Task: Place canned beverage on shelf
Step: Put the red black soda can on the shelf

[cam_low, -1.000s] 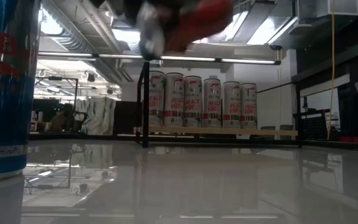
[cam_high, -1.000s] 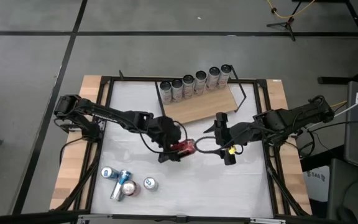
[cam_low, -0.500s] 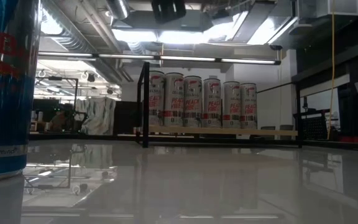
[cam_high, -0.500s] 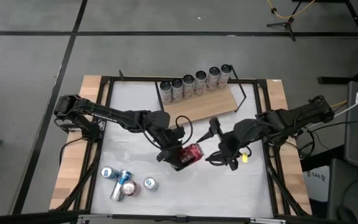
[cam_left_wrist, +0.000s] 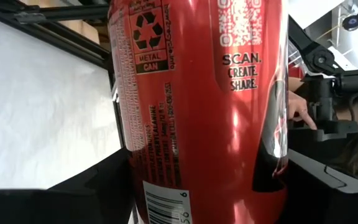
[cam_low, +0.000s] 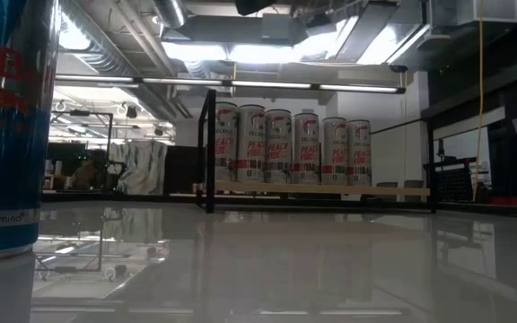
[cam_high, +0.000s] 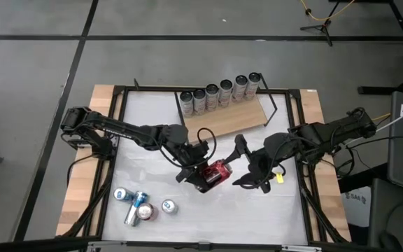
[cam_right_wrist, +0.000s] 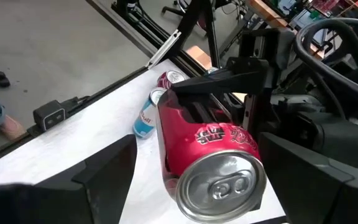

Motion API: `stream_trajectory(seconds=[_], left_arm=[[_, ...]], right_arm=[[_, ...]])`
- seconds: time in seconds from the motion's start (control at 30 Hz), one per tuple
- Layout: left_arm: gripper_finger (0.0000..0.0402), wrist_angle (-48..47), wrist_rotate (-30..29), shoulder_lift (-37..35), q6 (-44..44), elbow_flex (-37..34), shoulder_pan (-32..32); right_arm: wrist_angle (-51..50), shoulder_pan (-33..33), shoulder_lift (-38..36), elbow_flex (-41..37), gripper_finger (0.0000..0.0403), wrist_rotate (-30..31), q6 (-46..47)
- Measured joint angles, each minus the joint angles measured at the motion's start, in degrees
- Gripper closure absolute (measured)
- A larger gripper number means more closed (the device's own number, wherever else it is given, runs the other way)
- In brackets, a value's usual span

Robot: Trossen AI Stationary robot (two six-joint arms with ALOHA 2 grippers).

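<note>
Plainly the moment looked like a handover in mid-air: the left gripper (cam_high: 203, 175) was clenched on a red beverage can (cam_high: 215, 172), which lay on its side above the white tabletop (cam_high: 152, 126) near the middle, its silver top (cam_right_wrist: 219, 182) turned toward the right gripper (cam_high: 247, 162). That right gripper stood just beside the can with its fingers (cam_right_wrist: 107, 168) spread wide and nothing between them; in the right wrist view they flanked the can's end without visibly touching it.

The main risk, judged from this, was a fumbled transfer. If the left claw let go before the right one had closed squarely on the body, the can would drop, roll on the glossy top, and perhaps dent. A closing on the rounded rim instead of the wall could squeeze the can out sideways. Later, a can carried sideways would have to be turned upright, and a careless approach could knock over the row already standing.

As for what held what: the wooden shelf (cam_high: 238, 117) with its black wire frame carried six tall cans (cam_high: 219, 92) in a row along its far edge, the near part of the board bare. Four more cans (cam_high: 143, 205) waited clustered on the tabletop at the near left, one of them lying down
</note>
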Motion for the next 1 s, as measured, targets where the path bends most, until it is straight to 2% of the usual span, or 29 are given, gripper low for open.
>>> stream_trajectory(seconds=[0.6, 1.0], left_arm=[[0.0113, 0.36, 3.26, 0.02, -0.02, -0.02, -0.98], [0.0113, 0.32, 5.29, 0.02, -0.02, -0.07, -1.84]], right_arm=[[4.76, 0.06, 5.63, 0.09, 0.0072, 3.29, -5.99], [6.85, 0.07, 7.35, 0.09, 0.0072, 0.66, -5.84]])
